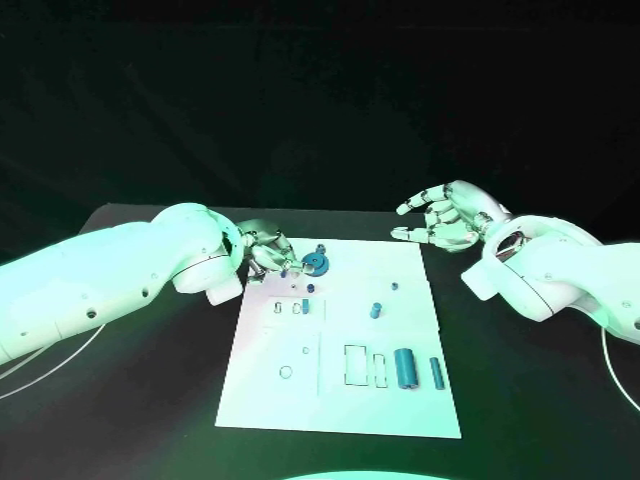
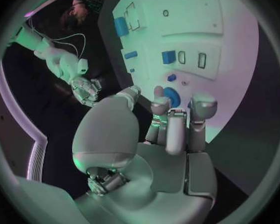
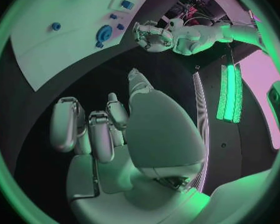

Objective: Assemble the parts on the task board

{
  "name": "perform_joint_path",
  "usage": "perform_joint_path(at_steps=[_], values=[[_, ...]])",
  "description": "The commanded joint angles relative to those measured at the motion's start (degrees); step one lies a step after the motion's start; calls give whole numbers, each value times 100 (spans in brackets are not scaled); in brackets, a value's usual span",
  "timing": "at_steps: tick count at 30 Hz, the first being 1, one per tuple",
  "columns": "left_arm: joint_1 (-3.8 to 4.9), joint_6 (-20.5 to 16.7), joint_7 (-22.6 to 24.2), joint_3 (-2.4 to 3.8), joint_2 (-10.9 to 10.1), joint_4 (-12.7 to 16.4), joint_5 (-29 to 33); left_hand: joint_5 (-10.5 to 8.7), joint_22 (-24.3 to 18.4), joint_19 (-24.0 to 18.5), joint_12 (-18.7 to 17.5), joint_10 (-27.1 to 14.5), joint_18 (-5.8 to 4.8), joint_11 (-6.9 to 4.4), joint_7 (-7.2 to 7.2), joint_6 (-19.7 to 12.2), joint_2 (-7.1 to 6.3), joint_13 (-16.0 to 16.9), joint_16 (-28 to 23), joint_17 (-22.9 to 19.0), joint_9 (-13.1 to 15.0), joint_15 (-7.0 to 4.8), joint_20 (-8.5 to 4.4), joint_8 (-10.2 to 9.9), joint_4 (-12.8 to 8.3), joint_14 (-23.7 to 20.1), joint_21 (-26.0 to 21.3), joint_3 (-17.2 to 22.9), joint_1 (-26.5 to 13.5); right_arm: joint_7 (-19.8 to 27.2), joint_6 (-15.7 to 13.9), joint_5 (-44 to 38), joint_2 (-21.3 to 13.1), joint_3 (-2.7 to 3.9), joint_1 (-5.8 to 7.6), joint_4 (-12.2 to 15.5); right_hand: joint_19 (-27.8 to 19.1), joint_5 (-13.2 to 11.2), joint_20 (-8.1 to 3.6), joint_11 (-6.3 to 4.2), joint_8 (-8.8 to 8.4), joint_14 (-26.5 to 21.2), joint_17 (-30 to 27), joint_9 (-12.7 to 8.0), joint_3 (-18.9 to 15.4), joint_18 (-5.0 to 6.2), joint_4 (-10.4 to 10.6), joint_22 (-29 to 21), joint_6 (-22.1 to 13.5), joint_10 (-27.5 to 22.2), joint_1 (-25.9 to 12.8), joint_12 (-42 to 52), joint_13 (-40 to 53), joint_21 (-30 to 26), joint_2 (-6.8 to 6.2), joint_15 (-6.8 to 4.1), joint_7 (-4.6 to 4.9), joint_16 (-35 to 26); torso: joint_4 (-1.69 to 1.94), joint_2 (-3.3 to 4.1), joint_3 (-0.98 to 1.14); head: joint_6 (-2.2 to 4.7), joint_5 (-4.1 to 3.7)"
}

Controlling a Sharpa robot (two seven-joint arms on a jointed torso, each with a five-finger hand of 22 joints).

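Task board (image 1: 407,400) smooth matt white; table (image 1: 147,400) matt black; hand (image 1: 267,248) glossy metal.

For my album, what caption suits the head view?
Left hand beside a round blue part on the white task board; right hand open.

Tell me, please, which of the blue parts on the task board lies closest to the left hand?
The round blue disc at the board's far edge, right beside the left hand; most other blue parts lie nearer the robot.
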Motion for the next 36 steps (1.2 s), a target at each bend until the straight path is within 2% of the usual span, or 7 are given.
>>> perform_joint_path(at_steps=[1,3,5,8,14,21,36], values=[[55,587,-722,-27,115,-71,-476,13,-20,42,-279,-286,-91,9,-5,-93,21,-373,1,846,26,-38,-8,4,7,356,29,4,-29,85,135,162,8,2,5,-24,-39,-28,-2,-38,36,454,884,5,38,37,-12,161,40,-25,18,17,-9,-29,59,-48,-6,-24,5,6,1,-20,9],[85,669,-803,-54,182,-119,-485,11,-99,17,-354,-352,-76,13,1,-120,20,-463,-11,833,35,-39,-13,-4,7,352,-8,11,-25,74,146,163,11,2,6,-37,-39,-28,-2,-38,36,454,884,5,38,37,-12,161,40,-25,18,17,-9,-29,59,-48,-6,-24,2,7,1,-24,12],[107,758,-870,-76,239,-161,-485,9,109,239,-627,-581,-117,27,21,-200,42,-785,-91,728,55,-39,-35,-40,6,314,106,58,22,62,149,162,14,2,7,-49,-42,-28,-3,-38,35,451,869,5,39,38,-12,157,38,-30,19,13,-15,-34,62,-49,-6,-30,-2,9,-2,-31,17],[127,922,-958,-102,307,-205,-482,17,472,562,-765,-653,-192,25,25,-236,93,-929,-84,779,85,-46,-57,-66,5,339,288,155,98,46,154,153,19,2,9,-61,-42,-28,-3,-38,35,451,869,5,39,38,-12,157,38,-30,19,13,-15,-34,62,-49,-6,-30,-12,8,-2,-37,27],[145,1123,-1028,-151,419,-260,-466,11,1066,926,-617,-449,-308,26,33,-248,141,-715,115,1117,86,-52,-74,-155,3,471,597,296,142,12,166,134,29,1,9,-85,-47,-28,-4,-39,35,448,861,3,42,41,-14,150,34,-31,20,11,-18,-44,66,-50,-6,-33,-3,11,-3,-61,17],[148,1223,-1036,-189,509,-312,-376,-6,1405,1075,-426,-264,-371,29,35,-196,111,-469,219,1288,96,-47,-71,-192,13,531,775,280,-20,-7,172,124,53,1,10,-109,-57,-28,-6,-40,35,445,849,1,46,45,-16,136,30,-37,22,7,-25,-63,70,-52,-7,-38,-1,8,-2,-77,15],[146,1301,-1038,-269,675,-450,-278,-15,1521,1119,-379,-226,-392,29,33,-175,83,-412,253,1343,104,-46,-68,-212,10,550,837,256,-110,-36,193,101,72,1,9,-131,-57,-28,-6,-40,35,445,849,1,46,45,-16,136,30,-37,22,7,-25,-63,70,-52,-7,-38,-2,8,1,-91,-7]])
